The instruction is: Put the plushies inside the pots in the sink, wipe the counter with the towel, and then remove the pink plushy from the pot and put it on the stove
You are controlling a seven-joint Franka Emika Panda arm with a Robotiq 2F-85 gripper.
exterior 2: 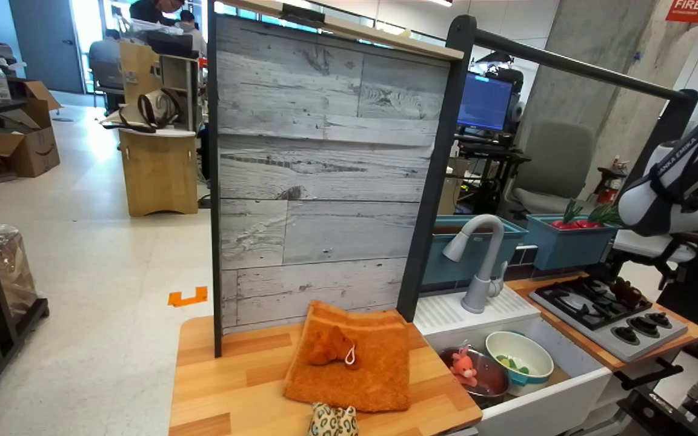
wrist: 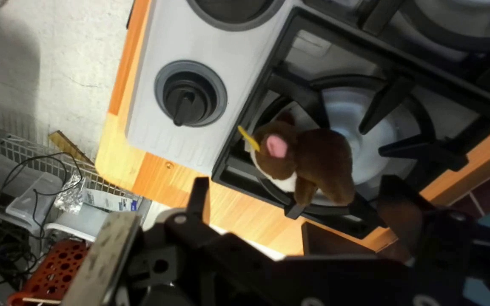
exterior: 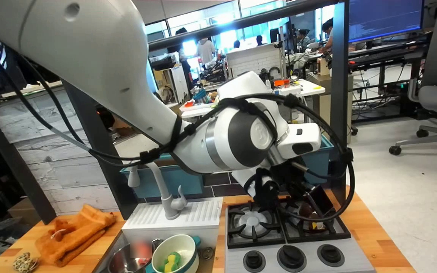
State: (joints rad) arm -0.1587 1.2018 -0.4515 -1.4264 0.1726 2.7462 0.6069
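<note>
In the wrist view, my gripper [wrist: 296, 182] is open above the stove [wrist: 177, 42]. Past its fingertips a brown plushy [wrist: 323, 163] rests on the grate of a burner, not gripped. The pink plushy [exterior 2: 464, 368] sits in the grey metal pot [exterior 2: 497, 376] in the sink [exterior: 210, 232]; it is blurred in an exterior view. Inside the white pot [exterior: 185, 246] lies a green plushy [exterior: 172, 261]. The orange towel [exterior 2: 382, 378] lies folded on the counter [exterior 2: 252, 399], with an orange plushy [exterior 2: 329, 346] on it. A leopard-spotted plushy [exterior 2: 332, 421] is at the counter's front.
A grey faucet [exterior 2: 487, 266] rises behind the sink. Teal planters [exterior 2: 573, 242] hang along the back, and dark posts [exterior: 340, 94] with a crossbar frame the kitchen. Black knobs [wrist: 189, 95] line the stove's front. A grey plank panel [exterior 2: 325, 169] stands behind the towel.
</note>
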